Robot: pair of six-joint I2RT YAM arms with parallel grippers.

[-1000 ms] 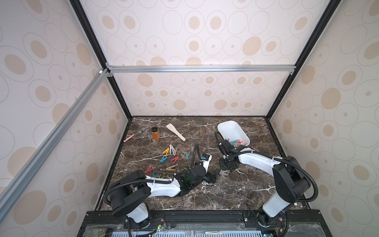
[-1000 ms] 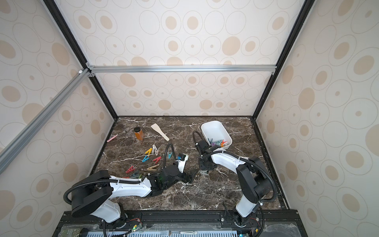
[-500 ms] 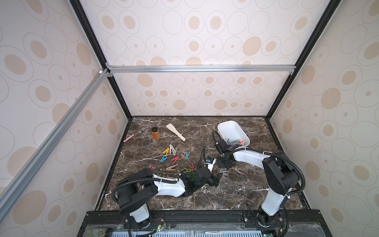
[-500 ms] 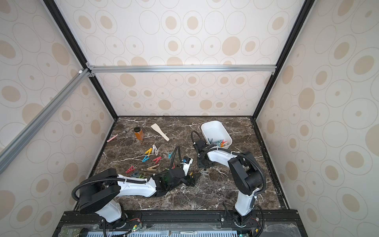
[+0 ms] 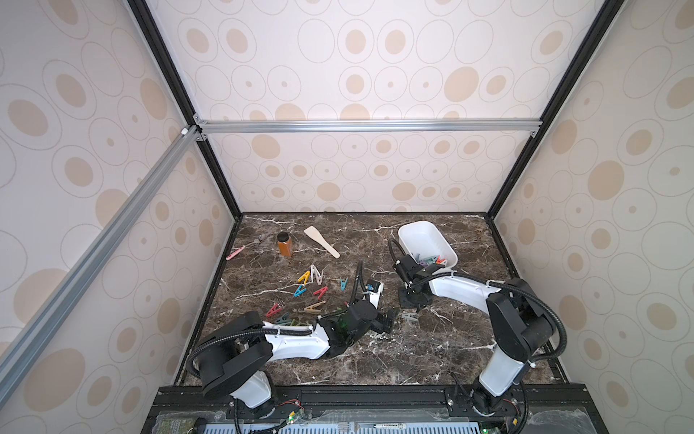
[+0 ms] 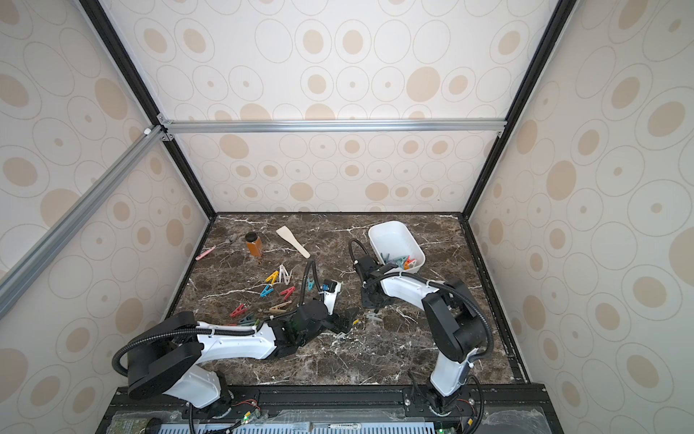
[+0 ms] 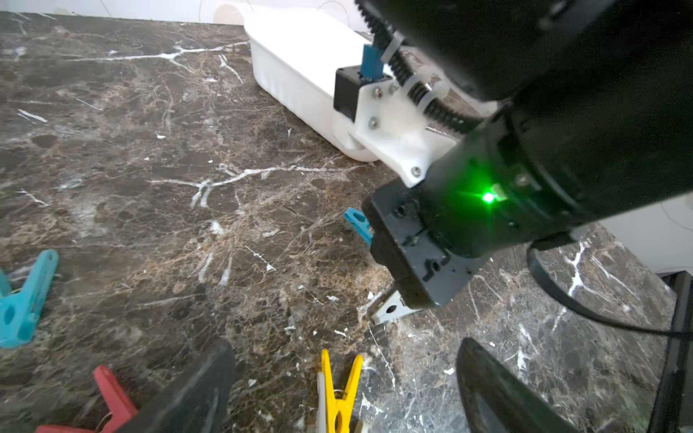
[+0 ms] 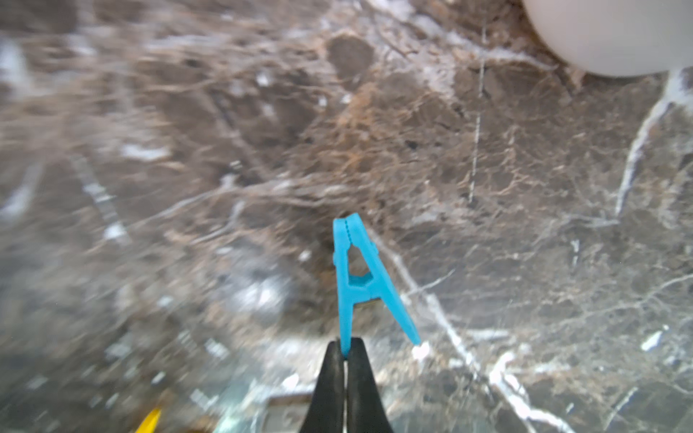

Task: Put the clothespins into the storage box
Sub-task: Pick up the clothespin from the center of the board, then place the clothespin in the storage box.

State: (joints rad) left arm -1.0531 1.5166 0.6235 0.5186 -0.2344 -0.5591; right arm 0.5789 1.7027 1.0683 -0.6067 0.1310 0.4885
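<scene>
In the right wrist view my right gripper [image 8: 345, 346] is shut on one leg of a blue clothespin [image 8: 358, 285], just above the marble. In both top views it [image 5: 411, 298] [image 6: 371, 300] hangs low in front of the white storage box [image 5: 422, 240] [image 6: 392, 240], which holds several clothespins [image 5: 432, 260]. My left gripper [image 7: 341, 375] [image 5: 390, 321] is open, with a yellow clothespin [image 7: 339, 393] lying between its fingers [image 7: 195, 390]. A white clothespin [image 7: 392, 309] [image 5: 409, 316] lies under the right gripper. Several loose clothespins [image 5: 311, 280] are scattered left of centre.
An amber jar [image 5: 284, 244], a wooden spatula [image 5: 322, 241] and a pink-handled tool [image 5: 240, 251] lie at the back left. Teal [image 7: 22, 303] and red [image 7: 108, 397] pegs lie beside the left gripper. Patterned walls enclose the table.
The right gripper has closed on the blue clothespin. The left gripper has barely moved, still open.
</scene>
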